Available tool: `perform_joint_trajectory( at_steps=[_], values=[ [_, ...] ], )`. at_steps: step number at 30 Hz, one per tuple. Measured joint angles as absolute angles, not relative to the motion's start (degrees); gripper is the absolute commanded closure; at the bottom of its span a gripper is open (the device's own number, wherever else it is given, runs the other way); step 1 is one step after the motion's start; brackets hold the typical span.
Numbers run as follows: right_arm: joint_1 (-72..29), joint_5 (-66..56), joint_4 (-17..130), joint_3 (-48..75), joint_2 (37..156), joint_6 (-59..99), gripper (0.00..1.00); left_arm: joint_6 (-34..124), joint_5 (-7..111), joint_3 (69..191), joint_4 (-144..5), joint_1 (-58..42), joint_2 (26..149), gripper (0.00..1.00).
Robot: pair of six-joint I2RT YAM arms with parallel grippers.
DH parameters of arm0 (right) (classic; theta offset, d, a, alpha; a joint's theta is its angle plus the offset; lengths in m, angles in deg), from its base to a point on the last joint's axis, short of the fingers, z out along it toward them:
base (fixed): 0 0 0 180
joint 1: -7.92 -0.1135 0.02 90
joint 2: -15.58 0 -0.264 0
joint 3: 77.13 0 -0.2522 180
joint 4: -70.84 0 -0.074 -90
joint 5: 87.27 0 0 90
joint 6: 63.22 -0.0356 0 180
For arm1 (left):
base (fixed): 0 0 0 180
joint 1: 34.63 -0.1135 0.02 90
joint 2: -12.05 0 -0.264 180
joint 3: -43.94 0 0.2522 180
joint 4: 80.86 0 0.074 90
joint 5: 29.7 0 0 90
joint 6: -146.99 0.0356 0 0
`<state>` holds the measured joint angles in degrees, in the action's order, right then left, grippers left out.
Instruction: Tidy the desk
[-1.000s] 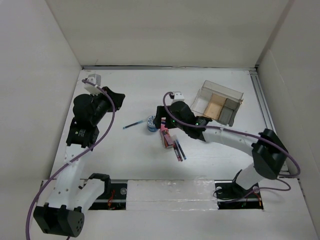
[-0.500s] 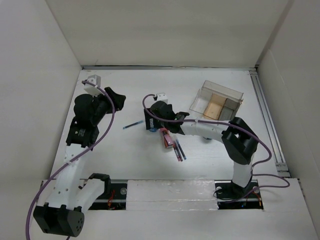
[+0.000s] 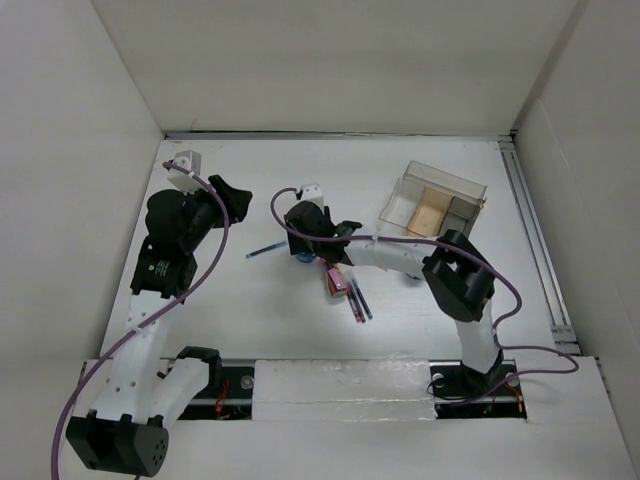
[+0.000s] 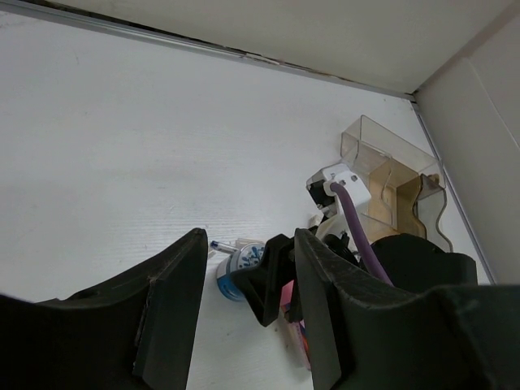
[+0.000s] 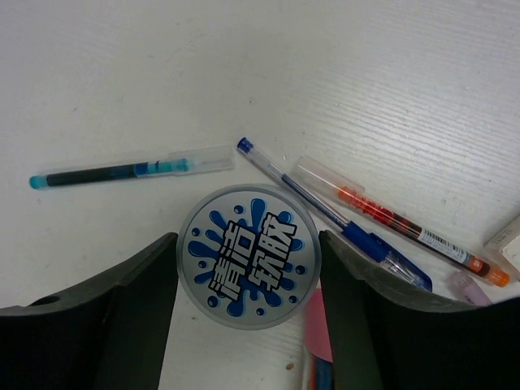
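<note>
The desk (image 3: 250, 310) is a white tabletop. A round jar (image 5: 249, 257) with a blue splash lid stands on it in the middle. My right gripper (image 5: 250, 325) has closed on the jar and points down over it, one finger against each side of it. In the top view the right gripper (image 3: 306, 244) covers most of the jar (image 3: 302, 257). A teal pen (image 5: 122, 172) lies left of the jar. A blue pen (image 5: 325, 213) and a red pen (image 5: 398, 221) lie to its right. My left gripper (image 3: 228, 196) is open and empty, above the desk's left part.
A clear compartmented tray (image 3: 432, 205) stands at the back right. A pink item (image 3: 335, 276) and more pens (image 3: 358, 300) lie just in front of the jar. A metal rail (image 3: 530, 230) runs along the right edge. White panels wall the desk.
My right gripper has swung left from beside the pink item to over the jar, and its fingers now straddle it. The left arm has barely moved.
</note>
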<state>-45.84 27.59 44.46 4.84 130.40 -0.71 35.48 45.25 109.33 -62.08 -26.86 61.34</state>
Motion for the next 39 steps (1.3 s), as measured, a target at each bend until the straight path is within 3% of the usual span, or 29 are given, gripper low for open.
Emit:
perform_joint_trajectory(
  at_steps=[2,4,13,21,28,39],
  values=[
    [-45.9,27.8,44.4,4.1,130.9,-0.6,0.52,35.5,45.3,109.3,-62.1,-26.9,61.3,0.57],
    [-46.0,27.8,44.1,3.6,131.1,-0.6,0.56,35.5,45.3,109.3,-62.1,-26.9,61.1,0.57],
    [-42.8,25.6,44.2,3.8,124.1,-0.6,0.57,35.5,45.3,109.3,-62.1,-26.9,60.1,0.58],
    [-21.6,24.5,48.8,3.8,112.5,-1.8,0.57,35.5,44.7,109.3,-62.1,-26.9,59.1,0.56],
    [-8.7,24.7,47.3,3.8,113.7,-2.3,0.56,35.4,44.1,109.3,-62.1,-26.9,58.7,0.41],
    [-2.7,24.3,44.0,1.7,122.7,-2.6,0.56,35.3,43.8,109.3,-62.1,-26.9,58.6,0.40]
  ],
)
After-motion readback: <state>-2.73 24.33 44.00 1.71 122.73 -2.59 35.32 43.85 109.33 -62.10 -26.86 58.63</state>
